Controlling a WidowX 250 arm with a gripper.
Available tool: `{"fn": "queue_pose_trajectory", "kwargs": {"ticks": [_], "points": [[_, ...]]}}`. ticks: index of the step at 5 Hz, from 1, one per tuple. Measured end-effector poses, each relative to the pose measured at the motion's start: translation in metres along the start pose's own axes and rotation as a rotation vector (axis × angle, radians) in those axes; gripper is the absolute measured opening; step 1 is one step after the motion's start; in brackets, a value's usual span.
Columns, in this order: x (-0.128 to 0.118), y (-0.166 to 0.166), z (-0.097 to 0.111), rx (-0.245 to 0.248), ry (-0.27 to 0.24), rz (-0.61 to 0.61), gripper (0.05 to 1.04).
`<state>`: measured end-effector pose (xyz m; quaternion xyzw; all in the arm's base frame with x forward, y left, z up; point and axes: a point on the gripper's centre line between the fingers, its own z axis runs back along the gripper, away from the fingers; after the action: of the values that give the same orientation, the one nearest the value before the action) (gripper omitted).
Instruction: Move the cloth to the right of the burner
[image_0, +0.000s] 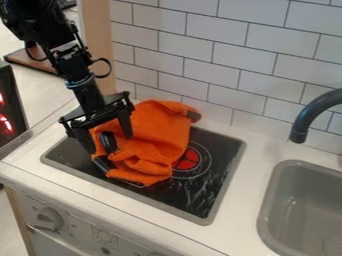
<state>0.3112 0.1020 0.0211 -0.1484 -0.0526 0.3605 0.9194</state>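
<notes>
Bunched on the left and back part of the black stovetop lies the orange cloth, with dark patches at its edges. It overlaps the left side of the burner, whose red centre and thin rings show beside it. My gripper hangs over the cloth's left side, open, its two fingers spread apart. The right finger stands in front of the orange fabric, and the left one is at the cloth's left edge. Whether the fingertips touch the cloth, I cannot tell.
The stovetop's metal rim borders white counter on the right. Beyond it are a grey sink and a dark faucet. A white tiled wall rises behind, and a knob sits on the front panel.
</notes>
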Motion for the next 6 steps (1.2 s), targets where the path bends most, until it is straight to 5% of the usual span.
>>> {"fn": "queue_pose_trajectory", "kwargs": {"ticks": [2,4,6], "points": [[0.001,0.006,-0.009,0.020,0.000,0.011,0.939],[-0.002,0.009,-0.018,0.022,0.000,0.022,0.418],[-0.004,0.009,-0.019,0.012,0.004,0.031,0.105]]}}
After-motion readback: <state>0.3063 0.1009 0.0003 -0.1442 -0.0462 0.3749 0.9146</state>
